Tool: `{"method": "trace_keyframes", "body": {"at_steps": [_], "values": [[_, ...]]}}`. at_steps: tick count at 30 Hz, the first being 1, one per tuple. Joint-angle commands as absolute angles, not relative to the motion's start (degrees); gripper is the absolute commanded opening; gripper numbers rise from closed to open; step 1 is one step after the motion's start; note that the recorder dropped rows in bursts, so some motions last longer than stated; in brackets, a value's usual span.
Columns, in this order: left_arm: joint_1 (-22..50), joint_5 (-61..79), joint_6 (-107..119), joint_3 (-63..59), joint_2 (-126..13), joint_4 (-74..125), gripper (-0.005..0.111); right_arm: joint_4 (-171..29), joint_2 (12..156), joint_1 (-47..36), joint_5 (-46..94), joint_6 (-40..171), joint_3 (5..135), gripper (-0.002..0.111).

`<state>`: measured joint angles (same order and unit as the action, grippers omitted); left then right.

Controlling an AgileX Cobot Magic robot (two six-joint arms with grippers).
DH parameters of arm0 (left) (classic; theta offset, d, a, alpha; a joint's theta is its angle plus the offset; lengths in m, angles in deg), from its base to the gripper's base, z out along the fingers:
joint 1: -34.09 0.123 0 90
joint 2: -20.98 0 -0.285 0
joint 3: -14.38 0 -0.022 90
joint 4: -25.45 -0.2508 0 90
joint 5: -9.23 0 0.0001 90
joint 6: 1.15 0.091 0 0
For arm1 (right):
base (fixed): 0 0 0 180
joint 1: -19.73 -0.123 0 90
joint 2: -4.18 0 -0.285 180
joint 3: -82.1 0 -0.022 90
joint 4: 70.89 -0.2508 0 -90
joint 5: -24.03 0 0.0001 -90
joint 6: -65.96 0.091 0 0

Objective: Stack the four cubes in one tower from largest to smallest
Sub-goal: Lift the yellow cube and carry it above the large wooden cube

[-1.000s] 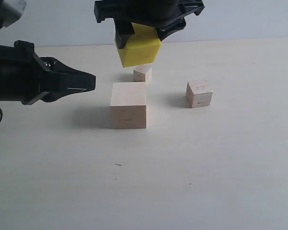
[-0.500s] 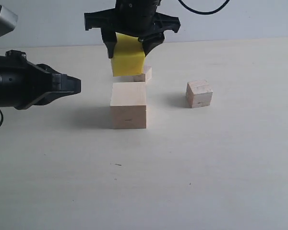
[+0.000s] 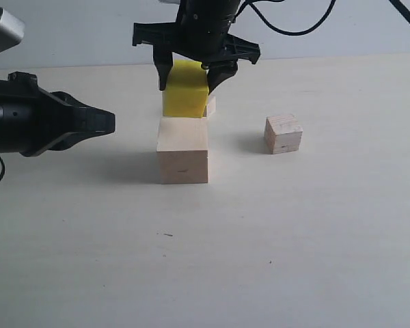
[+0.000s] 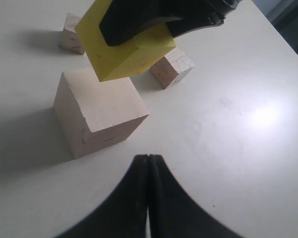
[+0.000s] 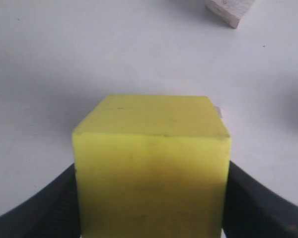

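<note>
My right gripper (image 3: pixel 189 76) is shut on the bright yellow cube (image 3: pixel 184 92) and holds it right over the large pale cube (image 3: pixel 183 152). I cannot tell whether they touch. In the right wrist view the yellow cube (image 5: pixel 150 144) fills the space between the fingers (image 5: pixel 49 203), and the large cube is hidden under it. The smallest pale cube (image 3: pixel 210 105) peeks out behind the yellow one. The medium pale cube (image 3: pixel 283 134) stands apart to the right. My left gripper (image 3: pixel 112 121) hangs shut and empty left of the large cube (image 4: pixel 97 111).
The pale tabletop (image 3: pixel 273 232) stretches wide in front of the cubes. Its back edge (image 3: pixel 355 56) runs behind them. From the left wrist I see the small cube (image 4: pixel 172 67) and the medium cube (image 4: pixel 72 39) beyond the large one. A pale cube corner (image 5: pixel 231 10) shows in the right wrist view.
The right gripper has come down with the yellow cube, from well above to just over the large cube's top. The left gripper drew back slightly to the left, then stayed still.
</note>
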<state>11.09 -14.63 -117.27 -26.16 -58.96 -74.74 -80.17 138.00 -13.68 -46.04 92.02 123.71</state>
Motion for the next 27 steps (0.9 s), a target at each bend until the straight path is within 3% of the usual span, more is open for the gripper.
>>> {"method": "trace_keyframes", "body": {"at_steps": [1, 18, 27], "values": [[10.7, -13.7, -117.0, -26.3, -58.6, -74.5, 0.000, -79.9, 137.9, -14.3, -45.9, 92.0, 124.1, 0.000], [10.7, -14.3, -116.8, -26.3, -58.6, -74.5, 0.000, -79.4, 134.1, -14.2, -45.9, 88.9, 124.1, 0.000], [10.7, -15.1, -116.8, -26.3, -58.6, -74.5, 0.000, -78.0, 132.7, -15.5, -45.9, 89.9, 115.1, 0.000]]}}
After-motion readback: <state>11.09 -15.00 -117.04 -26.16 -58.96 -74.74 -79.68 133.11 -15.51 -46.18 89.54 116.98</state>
